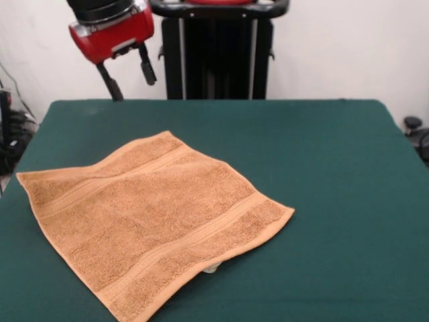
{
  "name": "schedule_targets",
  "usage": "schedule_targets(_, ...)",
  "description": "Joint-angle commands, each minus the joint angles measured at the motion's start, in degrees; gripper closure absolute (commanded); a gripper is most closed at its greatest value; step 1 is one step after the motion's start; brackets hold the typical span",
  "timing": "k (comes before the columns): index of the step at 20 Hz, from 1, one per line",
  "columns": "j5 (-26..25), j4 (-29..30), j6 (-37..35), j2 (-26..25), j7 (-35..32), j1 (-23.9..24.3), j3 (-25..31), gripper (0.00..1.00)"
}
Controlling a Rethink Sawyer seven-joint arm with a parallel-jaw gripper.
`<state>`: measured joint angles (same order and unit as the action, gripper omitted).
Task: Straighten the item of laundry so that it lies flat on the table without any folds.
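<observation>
One towel [151, 221] spread on table [335, 168], two woven bands; one end effector [129, 82] raised, fingers apart, empty.

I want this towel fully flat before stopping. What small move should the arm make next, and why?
Probably none on the cloth: the towel already lies spread on the table, all four corners out, with no fold showing. The gripper hangs open, raised off the table and clear of the towel. I would just keep it clear.
</observation>
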<state>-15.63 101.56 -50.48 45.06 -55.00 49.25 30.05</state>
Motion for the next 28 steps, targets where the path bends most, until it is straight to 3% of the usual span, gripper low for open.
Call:
schedule_targets(1, -2.9, -0.6, 1.7, -3.7, 9.0, -1.9, 8.4, 0.00)
schedule_targets(13, -4.3, -1.8, 2.0, -4.7, 3.5, -2.2, 8.1, 0.00)
schedule_targets(23, -6.8, -2.2, 3.8, -5.2, 6.2, -1.5, 8.9, 0.00)
schedule_targets(24, -7.0, -2.3, 3.8, -5.2, 6.2, -1.5, 8.9, 1.00)
schedule_targets(28, -7.8, -2.7, 3.5, -5.2, 5.8, -2.0, 8.7, 1.00)
